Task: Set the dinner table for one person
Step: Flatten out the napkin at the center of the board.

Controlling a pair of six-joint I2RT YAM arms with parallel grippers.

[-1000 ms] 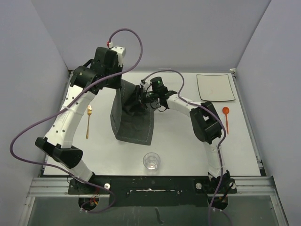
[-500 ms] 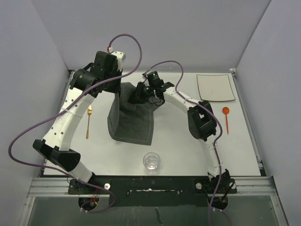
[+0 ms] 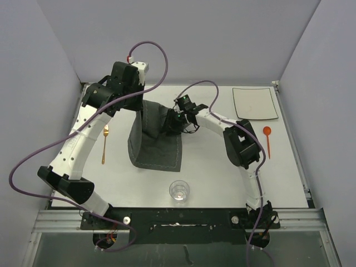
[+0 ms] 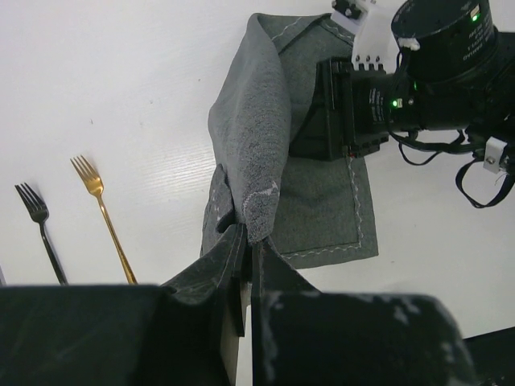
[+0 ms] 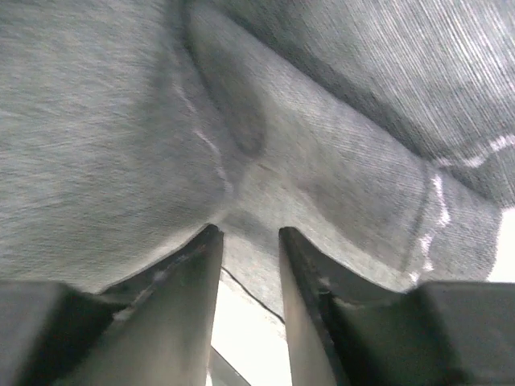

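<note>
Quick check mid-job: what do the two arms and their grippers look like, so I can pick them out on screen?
Both arms match: white curved links, as on the left arm and right arm, joined by bulky black joint housings. A purple cable loops along each. The left gripper and right gripper have flat black fingers. A green light glows behind the right gripper.

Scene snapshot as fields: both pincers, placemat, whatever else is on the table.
left pincer: shut on a raised edge of the placemat
right pincer: at a placemat fold, jaws narrow, grip unclear
placemat: partly lifted, near end flat on dinner table
forks: gold fork, black fork, side by side
glass: upright, near edge
plate: far right corner
orange spoon: right side
</note>
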